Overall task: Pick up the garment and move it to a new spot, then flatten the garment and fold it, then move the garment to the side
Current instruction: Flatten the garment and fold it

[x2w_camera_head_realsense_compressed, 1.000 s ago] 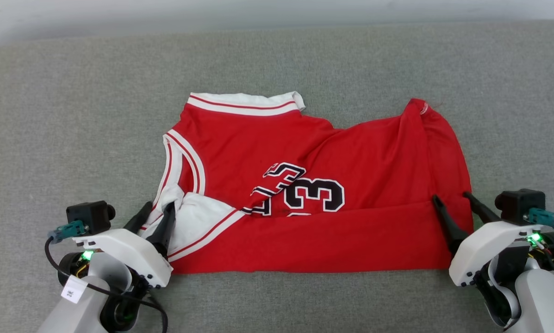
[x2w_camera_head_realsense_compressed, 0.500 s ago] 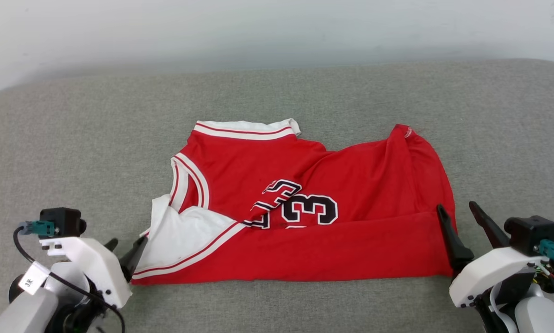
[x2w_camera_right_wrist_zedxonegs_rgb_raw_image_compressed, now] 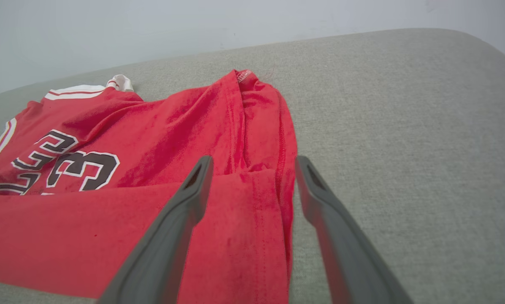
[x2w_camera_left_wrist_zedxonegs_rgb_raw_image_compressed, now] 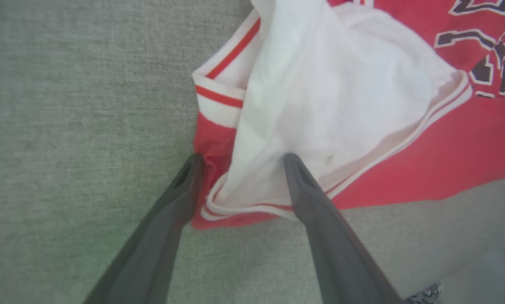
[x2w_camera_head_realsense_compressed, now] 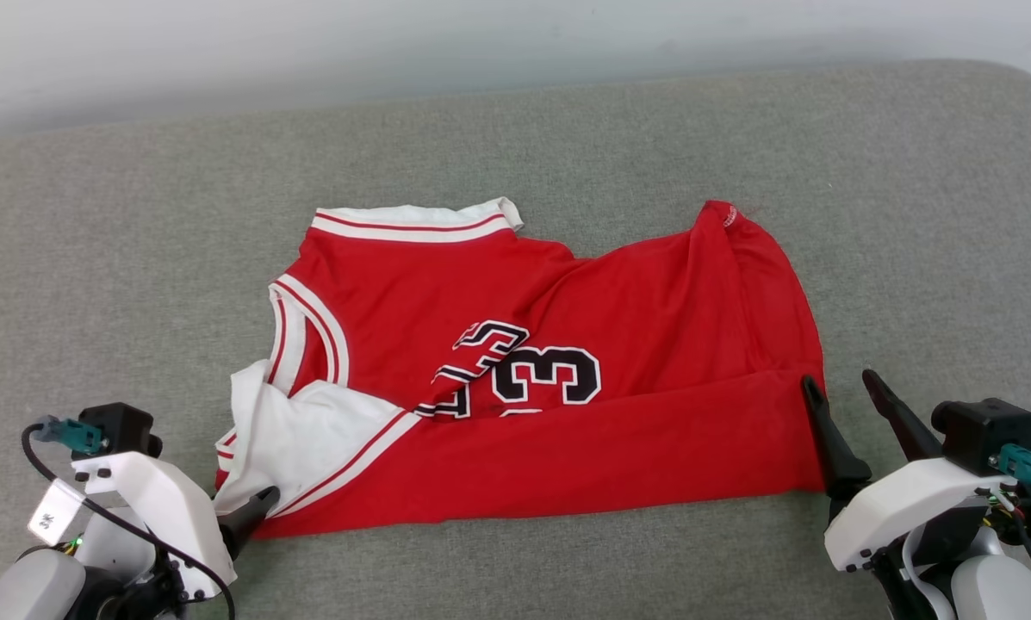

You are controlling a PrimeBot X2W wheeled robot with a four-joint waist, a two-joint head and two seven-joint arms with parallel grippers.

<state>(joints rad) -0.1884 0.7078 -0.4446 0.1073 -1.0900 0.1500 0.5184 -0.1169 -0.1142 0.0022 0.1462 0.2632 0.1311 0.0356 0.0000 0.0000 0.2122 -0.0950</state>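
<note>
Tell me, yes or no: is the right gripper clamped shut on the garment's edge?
No, the right gripper stands open, its two fingers apart on either side of the edge of the garment.

Left claw point(x2w_camera_left_wrist_zedxonegs_rgb_raw_image_compressed: 242, 158) and right claw point(x2w_camera_head_realsense_compressed: 838, 380) both have long dark grey tapered fingers point(x2w_camera_right_wrist_zedxonegs_rgb_raw_image_compressed: 172, 236) on white plastic shells point(x2w_camera_head_realsense_compressed: 890, 508). Each has a black camera block point(x2w_camera_head_realsense_compressed: 984, 422) with a teal plug point(x2w_camera_head_realsense_compressed: 1027, 465). Left side's also got a looping black cable point(x2w_camera_head_realsense_compressed: 136, 536) and a little white tag point(x2w_camera_head_realsense_compressed: 50, 517).

Red garment point(x2w_camera_head_realsense_compressed: 618, 448) on grey cushion point(x2w_camera_head_realsense_compressed: 515, 146), right gripper point(x2w_camera_head_realsense_compressed: 838, 379) jaws apart at its edge, left gripper point(x2w_camera_head_realsense_compressed: 252, 510) maybe touching
</note>
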